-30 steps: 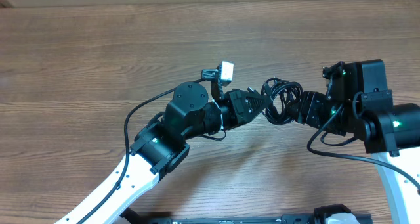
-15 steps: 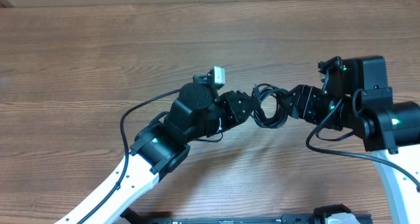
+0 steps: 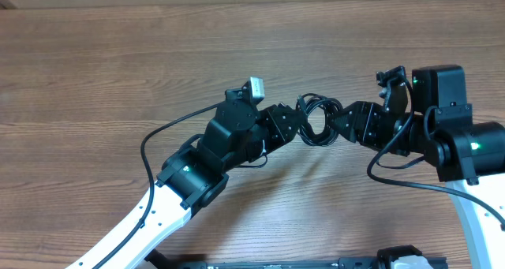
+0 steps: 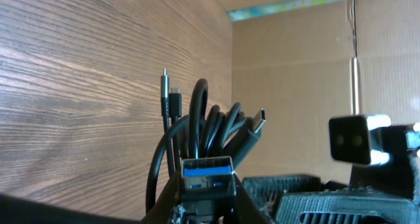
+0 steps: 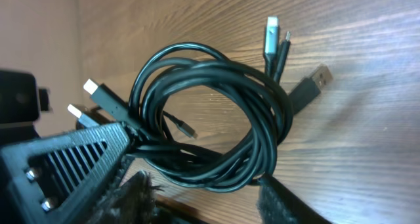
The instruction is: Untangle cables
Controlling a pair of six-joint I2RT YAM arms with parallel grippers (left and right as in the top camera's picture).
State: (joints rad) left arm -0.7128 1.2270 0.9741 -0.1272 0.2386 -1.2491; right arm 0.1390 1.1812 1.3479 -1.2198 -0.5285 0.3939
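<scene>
Left gripper (image 4: pixel 207 188) sits closed on the cables (image 4: pixel 210 129), with a blue-tongued plug (image 4: pixel 207 166) wedged right at its fingertips and the black cords rising out of the pinch in a tight sheaf. Seen from above, it holds the bundle at the coil's left side, lifted over the table (image 3: pixel 118 64).

Opposite it, the right gripper (image 3: pixel 341 123) meets the same coil from the other side. Its jaws stand partly apart, with the coil's lower arc lying between them. Whether they press on the cords or only bracket them, I cannot tell.

Beyond the fingers, the right wrist view shows the cables wound together in one ring of several turns. A silver-tipped plug (image 5: pixel 272 33) and a flat plug (image 5: pixel 314 83) poke out on the far side, and two pale-tipped ends (image 5: pixel 92 100) by the left gripper.

By my reading, the task is barely begun. The bundle is gathered and held, but no cord is yet drawn free of the ring, so all the separating is left to do.
</scene>
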